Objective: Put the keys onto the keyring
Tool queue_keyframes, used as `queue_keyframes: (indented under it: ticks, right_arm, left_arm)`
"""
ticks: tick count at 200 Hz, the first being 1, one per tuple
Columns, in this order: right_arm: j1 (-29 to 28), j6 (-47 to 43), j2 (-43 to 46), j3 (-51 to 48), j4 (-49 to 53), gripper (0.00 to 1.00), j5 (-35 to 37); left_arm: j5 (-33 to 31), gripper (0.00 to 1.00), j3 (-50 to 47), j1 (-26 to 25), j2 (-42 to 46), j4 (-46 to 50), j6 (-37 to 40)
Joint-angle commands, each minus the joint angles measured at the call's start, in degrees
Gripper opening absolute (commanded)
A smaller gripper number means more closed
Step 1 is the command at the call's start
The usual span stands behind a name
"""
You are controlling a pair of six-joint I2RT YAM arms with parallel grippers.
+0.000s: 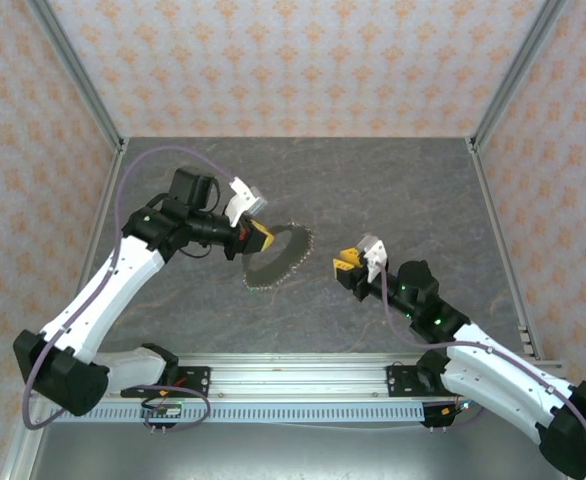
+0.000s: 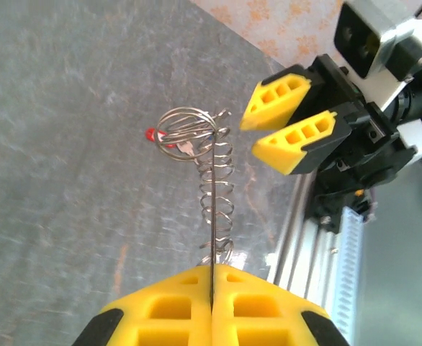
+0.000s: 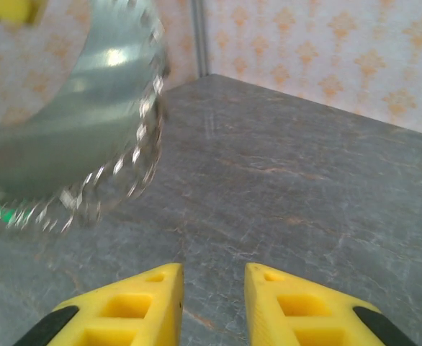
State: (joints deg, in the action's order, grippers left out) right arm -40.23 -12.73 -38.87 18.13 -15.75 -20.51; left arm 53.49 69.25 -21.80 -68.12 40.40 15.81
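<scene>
Got the keyring [image 2: 214,180] pinched tight in the left gripper [image 2: 212,272] above the desk [image 1: 373,190], with the right gripper [image 3: 212,303] part open, empty, nearby. Looks light, stiff, slippery; best grab near the red key [image 2: 152,135].

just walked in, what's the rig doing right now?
The left gripper is shut on the keyring and holds it out toward the right arm. The right gripper is open and empty, close to the ring's far end. A red tag sits at that far end. I can't tell whether its key is threaded on.
</scene>
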Motion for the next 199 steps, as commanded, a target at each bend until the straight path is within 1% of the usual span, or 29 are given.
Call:
queue_keyframes:
  ticks: [1,16,32,49,73,84,91,98,107,114,120,131,138,157,176,185,199]
  right_arm:
    - [-1.55,-11.37,-0.36,-2.02,-6.74,0.25,-1.77]
    - [-2.21,-15.96,-0.83,-3.13,-9.59,0.23,-1.47]
    - [-3.03,-19.62,-1.05,-3.59,-10.50,0.21,-0.29]
    - [-3.28,-19.85,-1.34,-5.30,-15.55,0.21,2.67]
    - [-3.28,-20.69,-1.27,-5.52,-16.14,0.21,2.92]
    - [-3.41,-20.82,-1.31,-4.83,-14.74,0.21,2.27]
    - [-3.52,-20.26,-1.12,-4.45,-14.15,0.21,1.93]
    - [-3.61,-19.60,-1.03,-4.68,-14.75,0.21,1.55]
    - [-3.63,-19.27,-1.48,-5.34,-16.41,0.21,1.22]
    - [-3.63,-19.42,-2.15,-5.58,-17.31,0.21,1.00]
    - [-3.62,-19.61,-2.70,-5.35,-16.96,0.21,0.53]
    - [-3.67,-19.87,-3.45,-4.28,-15.54,0.20,-0.69]
    - [-3.78,-19.80,-3.87,-3.57,-15.27,0.20,-1.20]
    - [-4.50,-20.49,-5.94,-2.54,-17.00,0.18,-1.84]
    - [-5.33,-21.50,-8.42,-0.82,-18.06,0.16,-2.75]
    - [-5.79,-21.55,-9.38,-0.47,-19.70,0.13,-2.50]
    - [-6.87,-21.80,-10.53,-0.87,-23.78,0.13,-0.66]
  left_arm:
    - [-3.75,0.00,-1.28,-0.15,5.52,-1.08,13.16]
    - [-9.87,0.00,-2.15,-0.19,6.94,-4.29,13.19]
    - [-11.09,0.00,-0.69,-0.69,5.90,-4.78,13.93]
    - [-12.80,0.00,3.97,-4.69,3.71,0.49,18.30]
    - [-17.68,0.00,3.07,-5.96,1.95,-2.42,15.84]
    - [-16.16,0.00,10.46,-10.68,0.36,3.80,16.22]
    - [-14.13,0.00,12.22,-11.84,0.07,3.10,13.30]
    - [-13.98,0.00,10.68,-11.06,0.47,0.49,10.82]
    - [-16.90,0.00,7.19,-9.46,0.82,-2.86,10.53]
    - [-17.97,0.00,6.61,-8.77,0.46,-3.29,10.35]
    - [-16.46,0.00,7.50,-8.46,-0.24,-2.43,9.80]
    - [-12.28,0.00,8.88,-7.38,-1.24,-3.13,6.38]
    - [-11.14,0.00,9.21,-7.03,-1.65,-3.86,5.07]
    - [-11.10,0.00,10.52,-6.87,-2.58,-2.26,8.24]
    - [-9.21,0.00,12.02,-6.85,-3.46,-1.17,8.95]
    - [-8.68,0.00,11.91,-6.87,-3.67,-0.66,9.46]
    - [-8.93,0.00,11.73,-6.86,-4.00,0.23,9.51]
